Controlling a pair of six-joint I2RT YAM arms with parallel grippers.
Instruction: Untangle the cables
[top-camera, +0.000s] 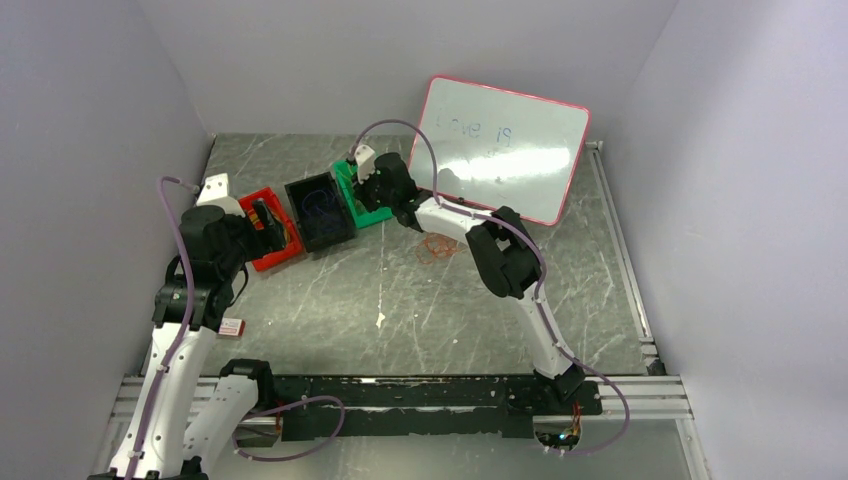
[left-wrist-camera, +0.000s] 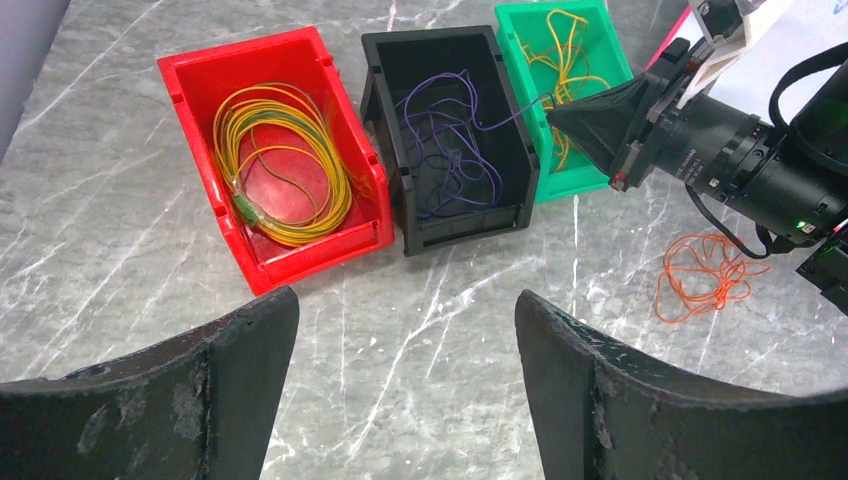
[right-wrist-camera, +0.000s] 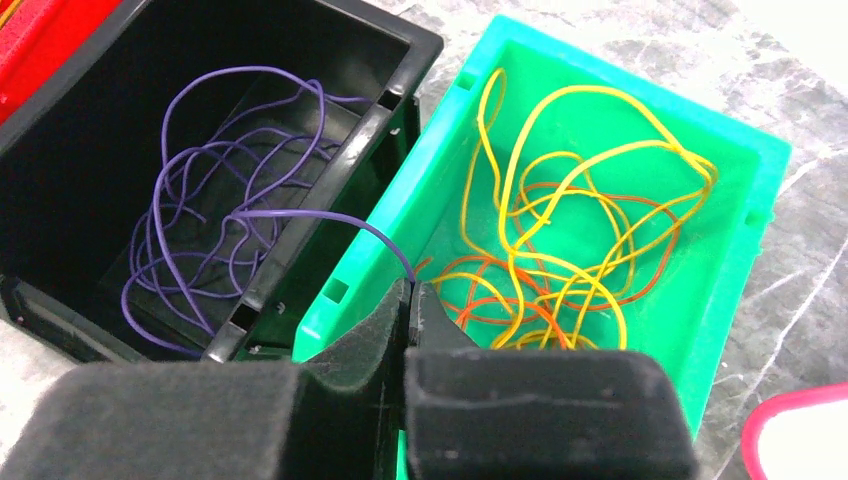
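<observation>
A purple cable (right-wrist-camera: 200, 230) lies tangled in the black bin (right-wrist-camera: 340, 170), and one strand arcs out over its wall. My right gripper (right-wrist-camera: 410, 290) is shut on that strand's end, above the left wall of the green bin (right-wrist-camera: 640, 85). Yellow and orange cables (right-wrist-camera: 600, 150) lie tangled in the green bin. A yellow-green coil (left-wrist-camera: 330, 170) lies in the red bin (left-wrist-camera: 200, 75). A loose orange cable (left-wrist-camera: 700, 275) lies on the table right of the bins. My left gripper (left-wrist-camera: 405, 310) is open and empty, above the table in front of the red and black bins.
The three bins stand in a row at the back left of the marble table (top-camera: 400, 300). A pink-framed whiteboard (top-camera: 500, 145) leans at the back right. The right arm (left-wrist-camera: 740, 160) reaches across above the loose orange cable. Grey walls close in both sides.
</observation>
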